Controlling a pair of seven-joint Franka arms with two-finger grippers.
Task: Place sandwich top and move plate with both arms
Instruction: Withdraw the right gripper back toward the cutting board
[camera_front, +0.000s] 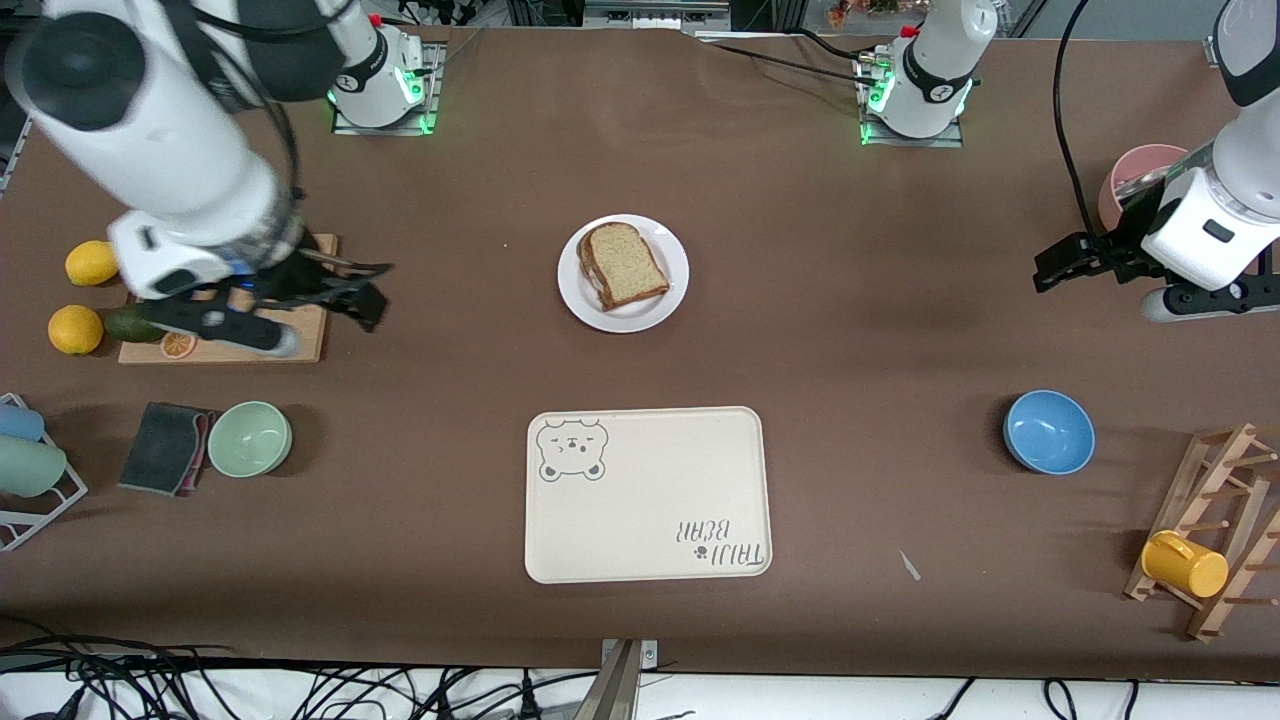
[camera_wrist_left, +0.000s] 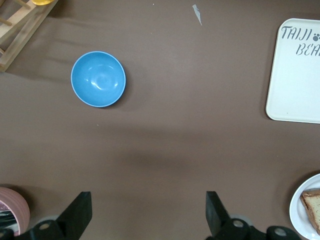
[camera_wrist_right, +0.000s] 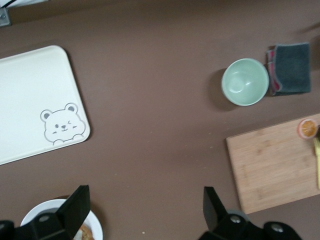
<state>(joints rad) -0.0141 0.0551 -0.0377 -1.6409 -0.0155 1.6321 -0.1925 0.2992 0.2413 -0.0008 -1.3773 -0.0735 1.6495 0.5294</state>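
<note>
The white plate (camera_front: 645, 315) sits mid-table, farther from the front camera than the bear tray. On it the sandwich top (camera_front: 625, 262), a speckled tan slice, lies over a lower layer whose pale edge shows beneath. My right gripper (camera_front: 372, 288) hangs open and empty over the table beside the cutting board, apart from the plate. My left gripper (camera_front: 1046, 270) hangs open and empty over the table toward the left arm's end. The left wrist view shows that gripper (camera_wrist_left: 147, 201) over bare table, with the plate (camera_wrist_left: 300, 210) and bread (camera_wrist_left: 312, 204) at its edge. The right wrist view shows the right gripper (camera_wrist_right: 145, 196) beside the plate (camera_wrist_right: 47, 209).
A cream bear tray (camera_front: 648, 495) lies nearer the front camera than the plate. A blue bowl (camera_front: 1048, 431), pink cup (camera_front: 1140, 175) and wooden rack (camera_front: 1225, 530) stand toward the left arm's end. A cutting board (camera_front: 300, 345), lemons (camera_front: 76, 329), green bowl (camera_front: 249, 438) and cloth (camera_front: 165, 447) are toward the right arm's end.
</note>
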